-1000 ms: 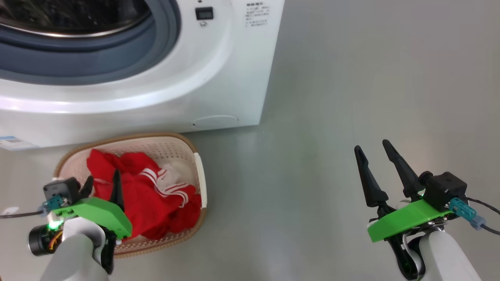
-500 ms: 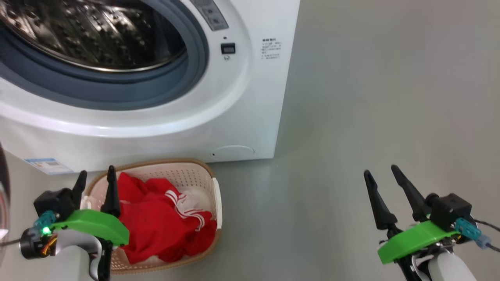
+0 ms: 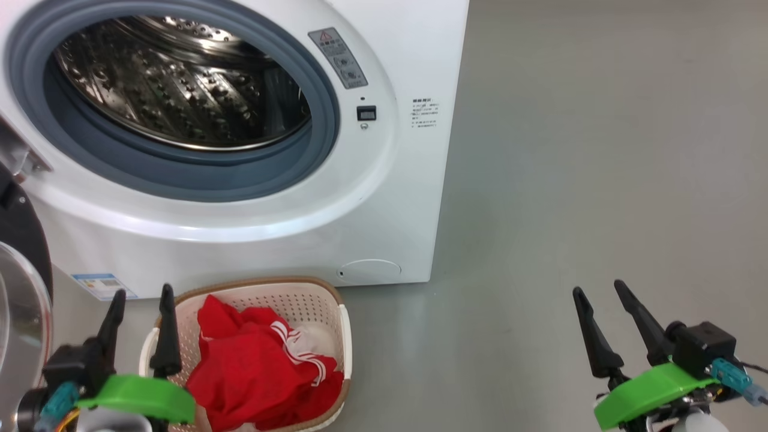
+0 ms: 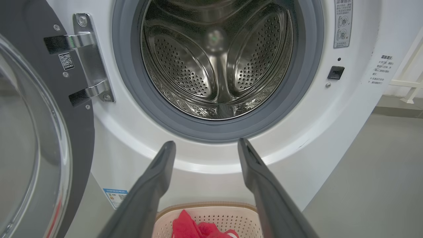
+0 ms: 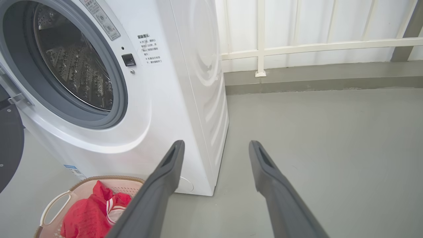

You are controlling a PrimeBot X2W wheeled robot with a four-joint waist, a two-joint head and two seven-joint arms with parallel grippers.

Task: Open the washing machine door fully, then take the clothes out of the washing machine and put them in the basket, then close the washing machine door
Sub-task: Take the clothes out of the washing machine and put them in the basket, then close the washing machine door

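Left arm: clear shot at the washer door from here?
Probably yes. The left gripper is open and empty, and the washing machine door stands swung out just to its left, nothing between them.

The washing machine door (image 4: 33,148) is cut off leftward.

My left hand (image 3: 143,291) and right hand (image 3: 597,286) each carry two long, dark fingers (image 3: 594,342) that taper to blunt points. In the wrist views the fingers look matte grey, with a shallow slot (image 5: 264,155) sunk in near the tip. A bright green cover (image 3: 648,387) caps each wrist. Behind the right one I see a black camera block (image 3: 702,348), a teal plug (image 3: 729,375) and a thin dark cable (image 3: 757,367).
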